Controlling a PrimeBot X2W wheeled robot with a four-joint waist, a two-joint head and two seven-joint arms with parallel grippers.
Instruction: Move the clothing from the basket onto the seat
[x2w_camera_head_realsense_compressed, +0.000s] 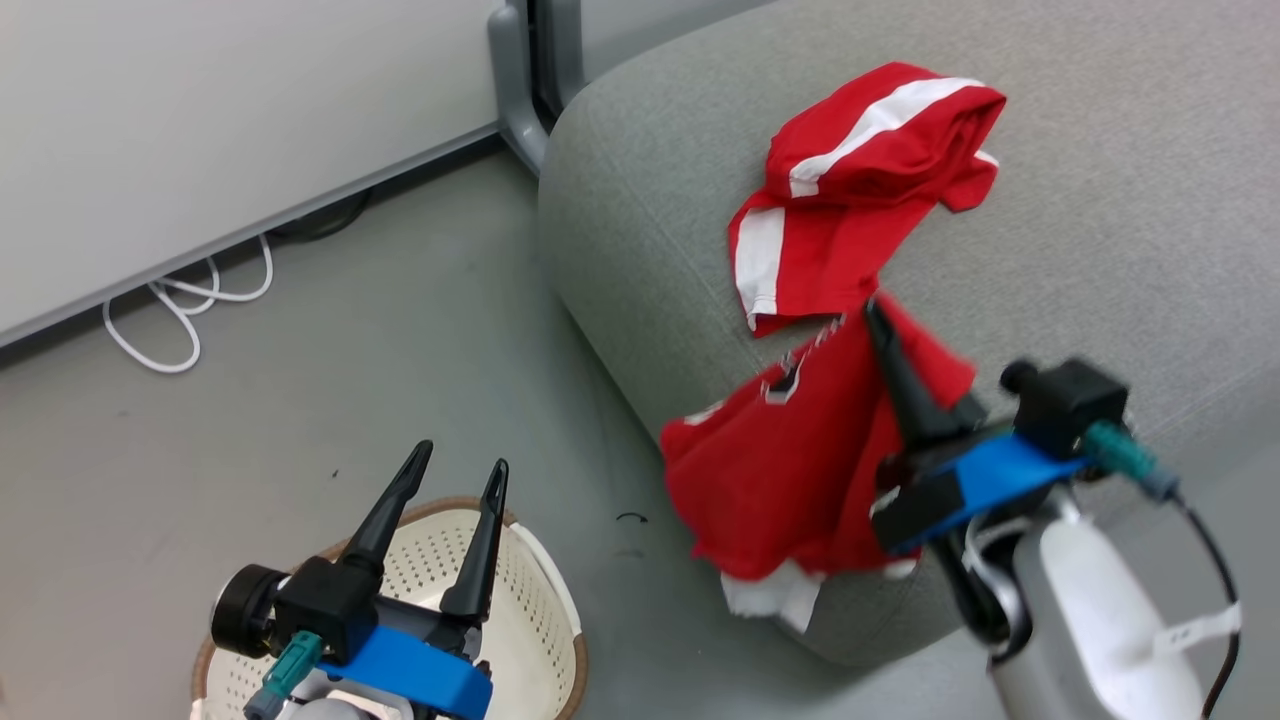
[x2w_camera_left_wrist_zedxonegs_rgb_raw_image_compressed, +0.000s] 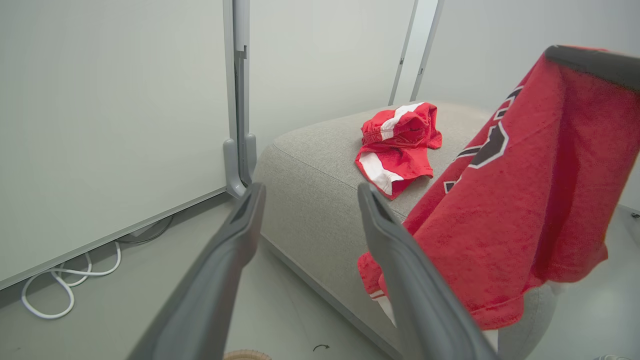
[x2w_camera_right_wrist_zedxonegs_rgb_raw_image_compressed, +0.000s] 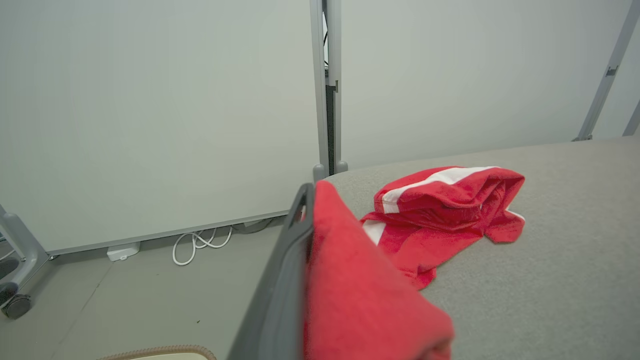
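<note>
Closest to my head camera are my two wrists. At the lower left my left gripper (x2w_camera_head_realsense_compressed: 462, 455) stands with its jaws spread and nothing between them, above the basket (x2w_camera_head_realsense_compressed: 545, 610), which sits on the grey floor (x2w_camera_head_realsense_compressed: 400, 330). At the lower right my right gripper (x2w_camera_head_realsense_compressed: 878, 315) is clamped on a printed red garment (x2w_camera_head_realsense_compressed: 780, 470), pinched at its top. The cloth hangs down in front of the rounded edge of the seat (x2w_camera_head_realsense_compressed: 1100, 200); I cannot tell whether it touches the upholstery. A second red garment (x2w_camera_head_realsense_compressed: 860, 190) with white stripes lies crumpled on the seat, just beyond my closed fingertips.

From my left wrist, my open fingers (x2w_camera_left_wrist_zedxonegs_rgb_raw_image_compressed: 240, 225) frame the seat's corner (x2w_camera_left_wrist_zedxonegs_rgb_raw_image_compressed: 310, 165). The held garment (x2w_camera_left_wrist_zedxonegs_rgb_raw_image_compressed: 525, 200) drapes from a dark finger (x2w_camera_left_wrist_zedxonegs_rgb_raw_image_compressed: 595, 60) of my right gripper at the upper right, its black-and-white mark facing me. The striped garment (x2w_camera_left_wrist_zedxonegs_rgb_raw_image_compressed: 397, 145) rests on the cushion behind it. A white cable (x2w_camera_left_wrist_zedxonegs_rgb_raw_image_compressed: 60, 280) loops on the floor by the wall panel (x2w_camera_left_wrist_zedxonegs_rgb_raw_image_compressed: 100, 125).

From my right wrist, red cloth (x2w_camera_right_wrist_zedxonegs_rgb_raw_image_compressed: 360, 290) covers one of my fingers, with the other finger (x2w_camera_right_wrist_zedxonegs_rgb_raw_image_compressed: 285, 280) beside it. The striped garment (x2w_camera_right_wrist_zedxonegs_rgb_raw_image_compressed: 440, 210) lies on the seat (x2w_camera_right_wrist_zedxonegs_rgb_raw_image_compressed: 550, 250) ahead, and the basket's brown rim (x2w_camera_right_wrist_zedxonegs_rgb_raw_image_compressed: 160, 350) shows at the bottom edge.
</note>
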